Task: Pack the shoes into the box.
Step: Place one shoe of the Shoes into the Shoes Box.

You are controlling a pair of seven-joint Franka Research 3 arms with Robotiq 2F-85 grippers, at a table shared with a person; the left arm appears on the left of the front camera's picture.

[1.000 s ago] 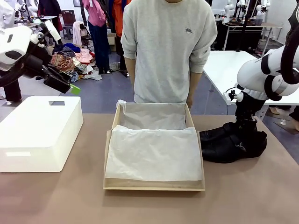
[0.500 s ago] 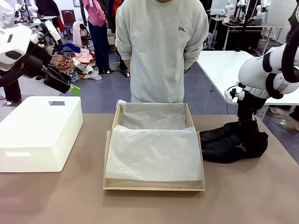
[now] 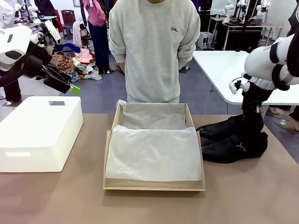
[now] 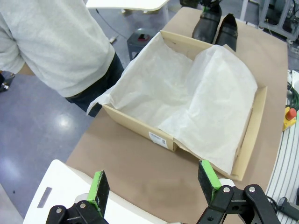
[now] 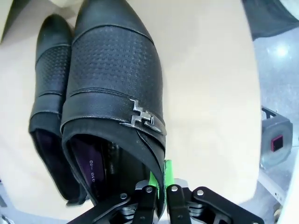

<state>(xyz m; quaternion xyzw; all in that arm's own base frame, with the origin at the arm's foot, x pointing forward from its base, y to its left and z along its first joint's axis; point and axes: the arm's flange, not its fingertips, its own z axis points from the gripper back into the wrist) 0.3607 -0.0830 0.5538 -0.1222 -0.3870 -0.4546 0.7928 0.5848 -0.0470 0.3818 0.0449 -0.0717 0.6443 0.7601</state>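
Note:
Two glossy black shoes lie side by side right of the box, toes towards it. My right gripper (image 3: 252,122) (image 5: 161,186) is shut on the heel rim of the far shoe (image 3: 219,129) (image 5: 114,88), which is tilted with its heel raised. The near shoe (image 3: 229,149) (image 5: 49,93) rests flat on the table. The tan box (image 3: 107,158) (image 4: 140,128) sits open at the table's middle, lined with white tissue paper (image 3: 154,151). High above the white block at the left, my left gripper (image 3: 70,87) (image 4: 154,184) hangs open and holds nothing.
A large white rounded block (image 3: 39,130) stands at the left of the table. A person in a grey sweatshirt (image 3: 152,51) stands at the far edge behind the box, hands behind the back. Bare brown tabletop (image 3: 149,207) lies in front of the box.
My right gripper has shut on the far shoe's heel rim and risen a little, tilting that shoe up. The person has shifted to the left. The left arm has stayed still.

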